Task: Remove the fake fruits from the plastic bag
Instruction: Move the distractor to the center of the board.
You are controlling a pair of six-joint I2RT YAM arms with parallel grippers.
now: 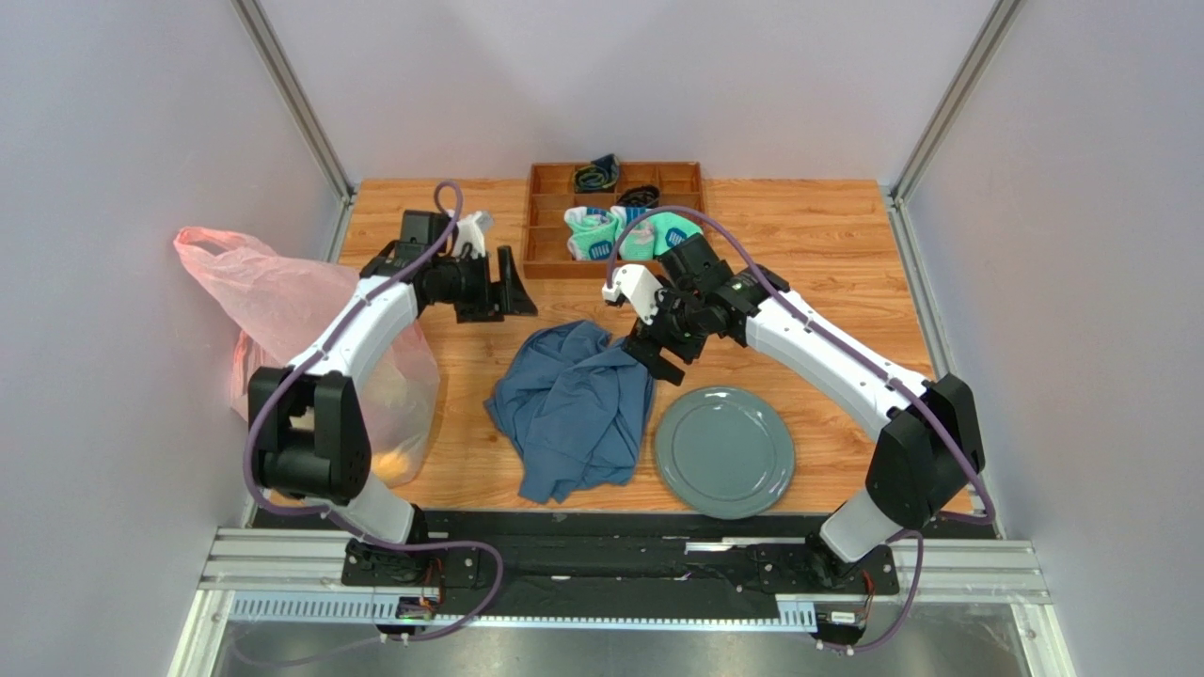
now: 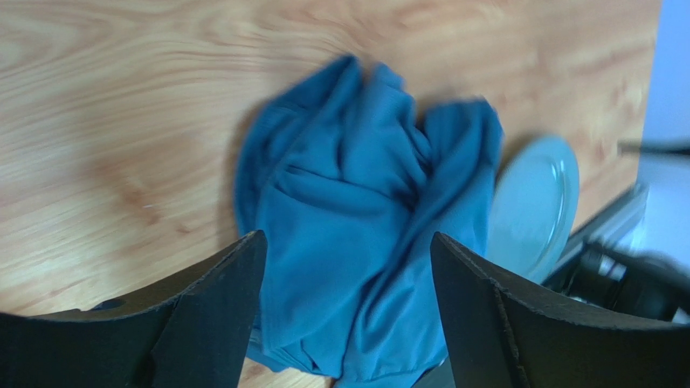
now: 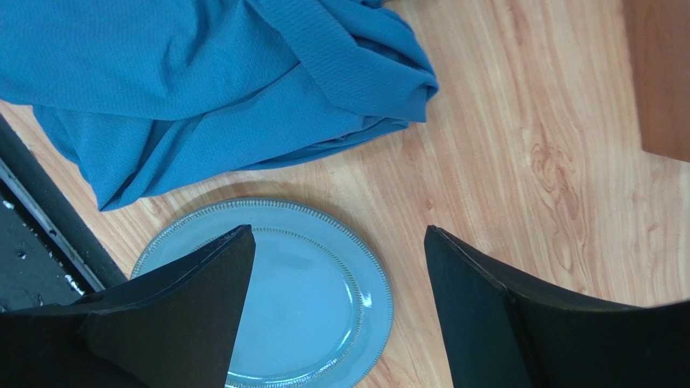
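The pink translucent plastic bag (image 1: 290, 325) lies at the table's left edge, partly behind my left arm. An orange glow shows through its lower part; no fake fruit is plainly visible. My left gripper (image 1: 512, 289) is open and empty, held above the wood to the right of the bag; in its wrist view (image 2: 347, 242) the blue cloth lies below it. My right gripper (image 1: 653, 356) is open and empty above the cloth's right edge; its wrist view (image 3: 336, 238) looks down on the grey plate.
A crumpled blue cloth (image 1: 573, 406) lies at centre, seen also in the wrist views (image 2: 364, 218) (image 3: 202, 89). A grey plate (image 1: 724, 452) (image 3: 324, 323) sits right of it. A wooden tray (image 1: 544, 226) at the back holds teal-and-white socks (image 1: 611, 230).
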